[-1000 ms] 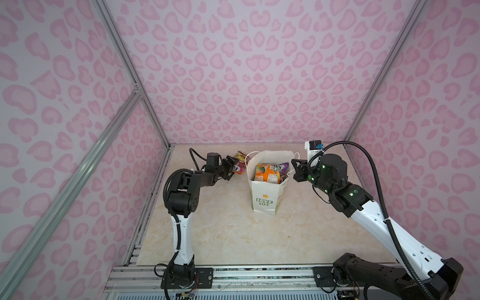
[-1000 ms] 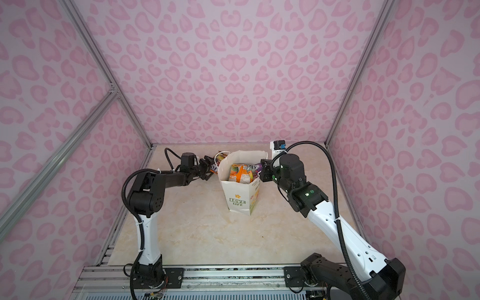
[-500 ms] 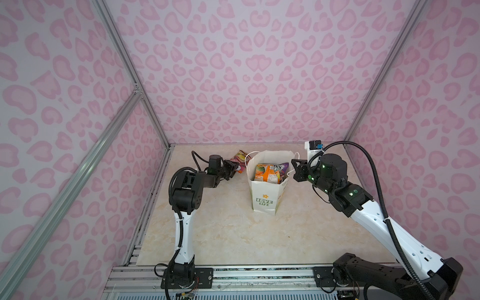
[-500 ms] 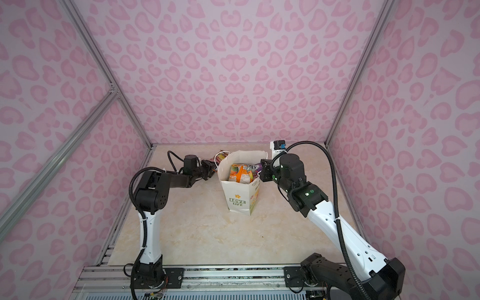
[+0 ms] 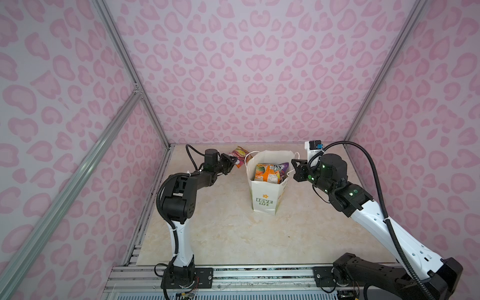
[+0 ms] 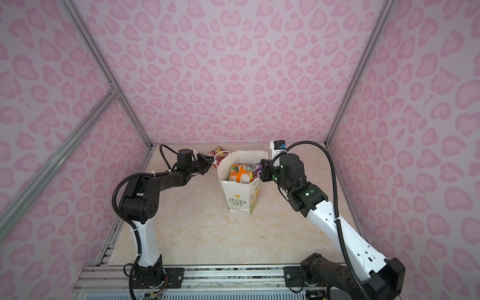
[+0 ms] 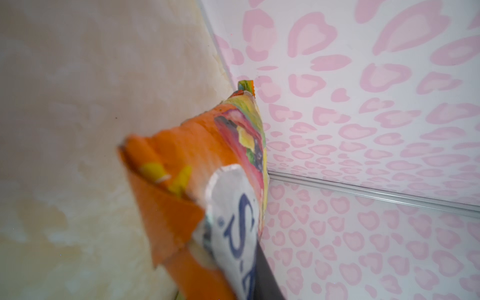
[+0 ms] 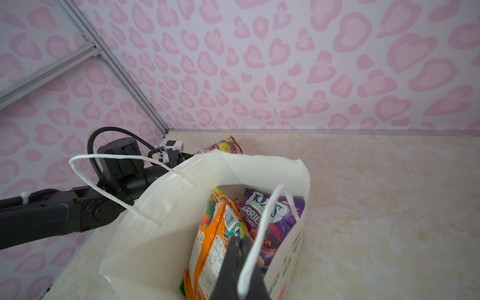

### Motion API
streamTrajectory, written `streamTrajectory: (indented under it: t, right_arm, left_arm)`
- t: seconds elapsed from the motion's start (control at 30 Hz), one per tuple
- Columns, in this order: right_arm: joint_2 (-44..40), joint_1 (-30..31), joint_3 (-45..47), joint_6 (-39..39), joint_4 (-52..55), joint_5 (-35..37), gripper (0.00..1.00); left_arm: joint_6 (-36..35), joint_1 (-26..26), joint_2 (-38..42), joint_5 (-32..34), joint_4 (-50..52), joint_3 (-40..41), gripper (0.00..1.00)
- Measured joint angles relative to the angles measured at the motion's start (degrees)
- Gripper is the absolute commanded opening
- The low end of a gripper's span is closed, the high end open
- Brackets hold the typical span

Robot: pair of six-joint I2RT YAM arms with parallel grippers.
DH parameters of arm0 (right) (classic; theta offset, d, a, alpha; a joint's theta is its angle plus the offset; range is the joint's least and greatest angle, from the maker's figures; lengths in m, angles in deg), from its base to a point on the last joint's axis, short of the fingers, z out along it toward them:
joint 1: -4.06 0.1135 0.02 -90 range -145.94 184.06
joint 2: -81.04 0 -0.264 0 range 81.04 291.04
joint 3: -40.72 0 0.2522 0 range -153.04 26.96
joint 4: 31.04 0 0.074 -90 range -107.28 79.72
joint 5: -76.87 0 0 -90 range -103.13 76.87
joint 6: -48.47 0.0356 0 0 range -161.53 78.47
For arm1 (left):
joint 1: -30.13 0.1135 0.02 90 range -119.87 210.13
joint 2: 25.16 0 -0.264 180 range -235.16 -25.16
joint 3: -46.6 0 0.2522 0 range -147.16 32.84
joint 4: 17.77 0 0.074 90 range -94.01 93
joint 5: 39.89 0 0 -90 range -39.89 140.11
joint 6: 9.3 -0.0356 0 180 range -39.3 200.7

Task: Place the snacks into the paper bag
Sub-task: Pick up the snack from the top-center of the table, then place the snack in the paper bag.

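Observation:
The cream paper bag [image 5: 265, 192] stands upright mid-table with its mouth open. Inside it stand an orange snack packet [image 8: 215, 239] and a purple one [image 8: 262, 215]. Another snack, an orange fruit-print packet [image 5: 240, 153], is held up off the table behind the bag's left side, close to the back wall. My left gripper [image 5: 232, 163] is shut on that packet's near edge; in the left wrist view the packet [image 7: 197, 155] fills the space between the jaws. My right gripper [image 8: 240, 241] is shut at the bag's right rim. The white cord handle [image 8: 262, 228] lies across its fingers.
A small white and blue camera is mounted on my right gripper. Pink patterned walls close in the table on three sides. A metal rail [image 5: 233, 278] with both arm bases runs along the front edge.
My left gripper closed its jaws on the packet behind the bag and rose with it. The right arm and the bag have not moved.

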Motion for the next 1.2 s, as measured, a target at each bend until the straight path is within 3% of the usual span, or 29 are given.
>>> streamTrajectory:
  t: [0.2, 0.57, 0.83, 1.0, 1.2]
  right_arm:
    - [-0.3, 0.0, 0.2, 0.0, 0.0, 0.0, 0.00]
    - [-0.2, 0.0, 0.4, 0.2, 0.0, -0.4, 0.00]
    - [-0.1, 0.0, 0.4, 0.2, 0.0, -0.5, 0.00]
    - [0.3, 0.0, 0.4, 0.2, 0.0, -0.7, 0.00]
    - [0.4, 0.0, 0.4, 0.2, 0.0, -0.7, 0.00]
  left_arm:
    - [-4.0, 1.2, 11.0, 2.1, 6.6, 4.2, 0.10]
    - [-18.1, 1.8, 36.2, 9.4, 30.2, 5.3, 0.10]
    - [-25.7, 1.4, 48.8, 12.5, 45.5, -0.5, 0.11]
    - [-31.8, -5.1, 50.0, 15.1, 54.2, -10.9, 0.11]
    - [-39.2, -15.2, 45.6, 18.1, 60.1, -25.0, 0.12]
